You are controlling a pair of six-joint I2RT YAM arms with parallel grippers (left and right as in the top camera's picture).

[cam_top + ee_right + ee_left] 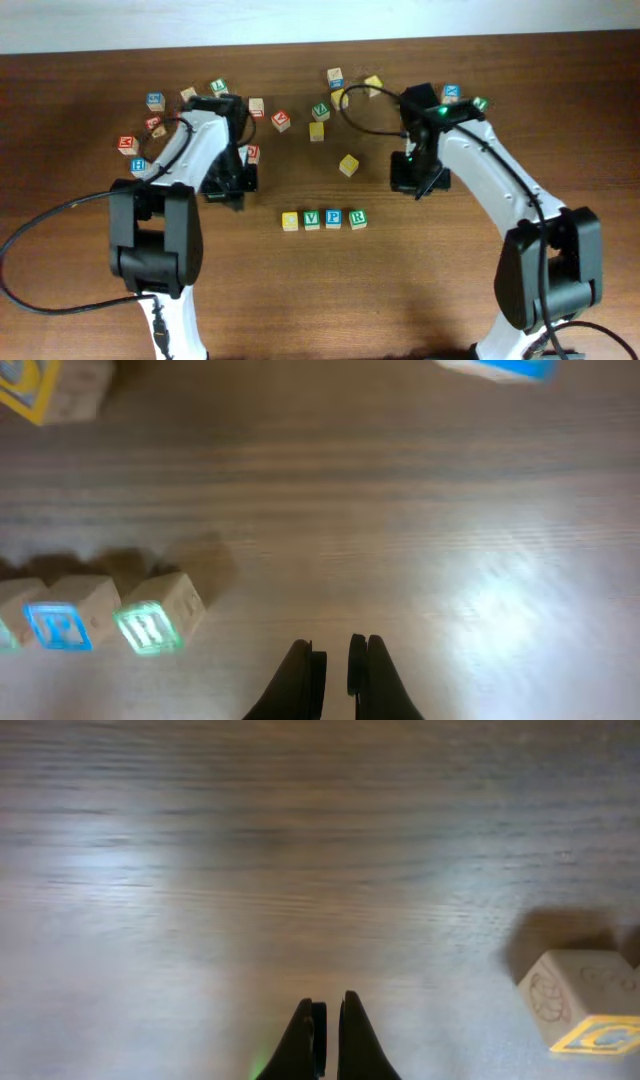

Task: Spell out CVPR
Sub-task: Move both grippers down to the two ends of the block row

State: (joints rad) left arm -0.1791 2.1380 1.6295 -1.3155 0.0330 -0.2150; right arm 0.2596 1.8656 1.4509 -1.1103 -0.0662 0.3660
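Four wooden cubes stand in a row near the table's middle: C (290,221), V (312,220), P (333,218) and R (357,218), touching or nearly so. My left gripper (228,188) hangs left of the row, shut and empty (330,1020); the C cube (585,1005) shows at the lower right of the left wrist view. My right gripper (408,182) hangs right of and behind the row, jaws almost together and empty (335,660). The right wrist view shows the R (160,622) and P (65,622) cubes at the left.
Loose letter cubes lie scattered along the back: a cluster at the far left (150,120), some in the middle (320,110), a yellow one (348,165) behind the row, and two behind the right arm (455,95). A red-lettered cube (253,153) sits by the left arm.
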